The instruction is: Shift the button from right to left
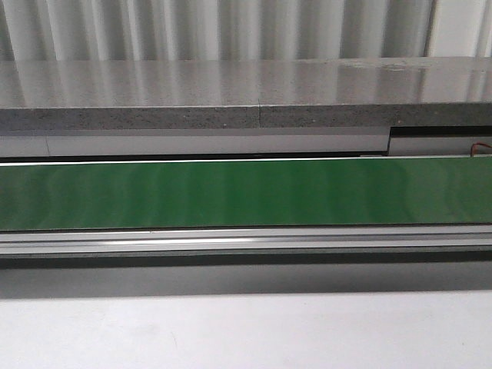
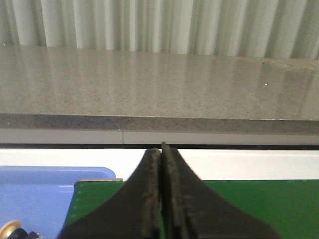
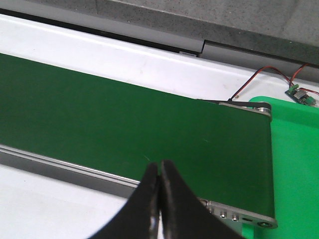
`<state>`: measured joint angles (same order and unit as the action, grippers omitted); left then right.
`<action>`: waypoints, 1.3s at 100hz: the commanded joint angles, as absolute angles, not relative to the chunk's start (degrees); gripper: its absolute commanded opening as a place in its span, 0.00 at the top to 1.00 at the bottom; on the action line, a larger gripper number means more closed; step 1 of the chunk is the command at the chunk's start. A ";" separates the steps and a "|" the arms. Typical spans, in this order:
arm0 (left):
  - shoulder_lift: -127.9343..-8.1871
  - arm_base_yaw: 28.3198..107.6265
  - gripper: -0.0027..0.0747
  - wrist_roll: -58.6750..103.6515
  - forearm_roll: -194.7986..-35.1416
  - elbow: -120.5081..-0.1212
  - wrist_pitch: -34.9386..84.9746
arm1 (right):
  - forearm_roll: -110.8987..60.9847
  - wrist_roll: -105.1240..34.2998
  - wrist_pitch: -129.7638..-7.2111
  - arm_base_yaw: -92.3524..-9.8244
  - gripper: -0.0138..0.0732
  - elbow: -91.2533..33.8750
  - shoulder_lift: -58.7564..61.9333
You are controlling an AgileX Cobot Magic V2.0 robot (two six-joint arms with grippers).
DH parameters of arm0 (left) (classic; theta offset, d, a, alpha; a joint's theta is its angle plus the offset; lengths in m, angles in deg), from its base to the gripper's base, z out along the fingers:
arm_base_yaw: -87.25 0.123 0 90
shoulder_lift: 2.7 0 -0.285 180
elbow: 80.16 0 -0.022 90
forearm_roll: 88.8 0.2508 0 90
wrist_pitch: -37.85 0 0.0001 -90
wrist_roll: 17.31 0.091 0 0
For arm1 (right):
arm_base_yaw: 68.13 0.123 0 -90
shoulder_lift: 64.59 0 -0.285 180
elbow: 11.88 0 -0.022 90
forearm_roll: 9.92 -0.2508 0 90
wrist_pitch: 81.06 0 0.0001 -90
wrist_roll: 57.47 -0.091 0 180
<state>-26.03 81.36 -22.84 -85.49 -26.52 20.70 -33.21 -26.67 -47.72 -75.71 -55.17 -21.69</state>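
Two tools have their fingers pressed together and nothing between them: the left tool [image 2: 160, 199] hangs over the left end of the green belt [image 1: 246, 192], the right tool [image 3: 158, 199] over its right end. That spread looks deliberate, one arm posted at each end of the conveyor so a part can be picked at one side and received at the other. The button itself cannot be placed with any confidence. At the lower corner of the left wrist view a small rounded brass-coloured thing [image 2: 10, 229] sits in a blue tray [image 2: 45, 194] just beside the belt end; it may be a button, but it is cut off by the frame. The belt shows no part on it in any view. Past the right end lies a bright green tray [image 3: 294, 164] with a small circuit board [image 3: 300, 94] and red and black wires [image 3: 261, 79] near it. The belt runs in a silver frame [image 1: 246, 242] on a white table [image 1: 246, 330]; behind stands a speckled grey slab [image 1: 246, 92], then pale corrugated wall panels [image 1: 231, 27].
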 commanded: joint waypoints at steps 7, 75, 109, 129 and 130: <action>-24.11 80.83 0.99 -23.32 -80.99 -19.03 37.85 | -34.68 -26.29 -51.25 -75.59 0.91 -53.71 -21.90; -8.22 81.06 0.99 -24.27 -81.59 -1.71 41.77 | -34.68 -26.29 -50.85 -75.59 0.91 -53.71 -21.90; -8.22 81.06 0.99 -24.27 -81.59 -1.71 41.77 | -34.68 -26.29 -50.85 -75.59 0.91 -53.71 -21.90; -8.22 81.06 0.99 -24.27 -81.59 -1.71 41.77 | -34.68 -26.29 -50.85 -75.59 0.91 -53.71 -21.90; -8.22 81.06 0.99 -24.27 -81.59 -1.71 41.77 | -34.68 -26.29 -50.85 -75.59 0.91 -53.71 -21.90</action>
